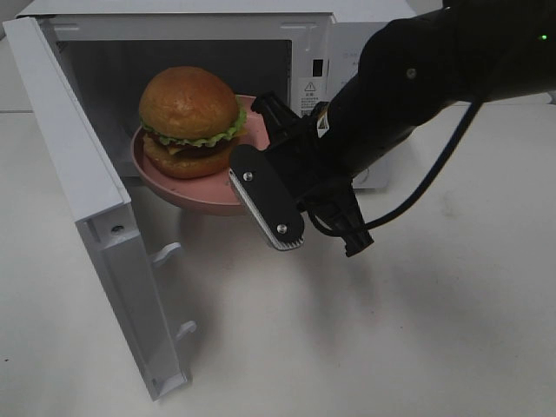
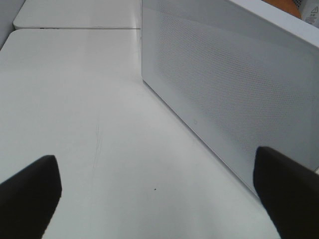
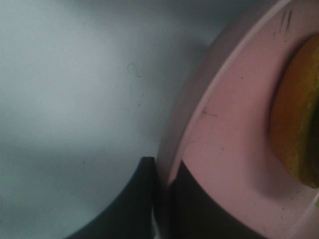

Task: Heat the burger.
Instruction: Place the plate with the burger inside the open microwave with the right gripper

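Clamping pink plate rim in right gripper, burger half inside open microwave, not set down. Idling left gripper, spread apart. Remaining: release, shut door, start.

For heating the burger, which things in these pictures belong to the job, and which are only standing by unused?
In the job: burger, pink plate under it, open microwave, right gripper shut on the plate's rim.
Not in use: left gripper, open, over the table near the microwave.

A white table carries a white microwave (door swung open) toward its back.
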